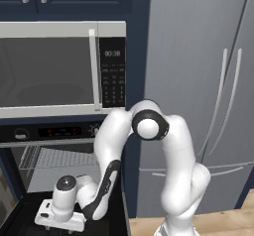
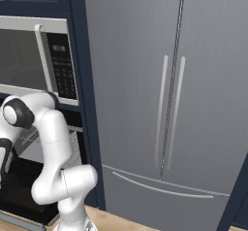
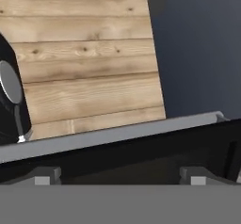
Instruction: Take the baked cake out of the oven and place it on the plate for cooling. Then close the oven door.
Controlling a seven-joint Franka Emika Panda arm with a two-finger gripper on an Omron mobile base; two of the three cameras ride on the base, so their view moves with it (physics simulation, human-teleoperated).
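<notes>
The black oven [image 1: 49, 131] sits under the microwave, with its wire rack [image 1: 59, 158] showing in the lit cavity. The oven door [image 1: 17, 220] hangs open, lying flat and low. My hand [image 1: 59, 215] hovers just above that door, pointing down at it. In the hand view the gripper [image 3: 124, 178] is open, its two fingertips [image 3: 47, 175] set wide apart with nothing between them. They stand over the door's black front edge, just short of the silver bar handle [image 3: 117, 134]. The cake and the plate are out of view.
The grey microwave [image 1: 49, 66] is right above the oven. A tall steel fridge [image 1: 198, 81] stands to the right, past a dark blue cabinet post [image 2: 80, 79]. Wooden floor [image 3: 84, 53] lies beyond the door's edge.
</notes>
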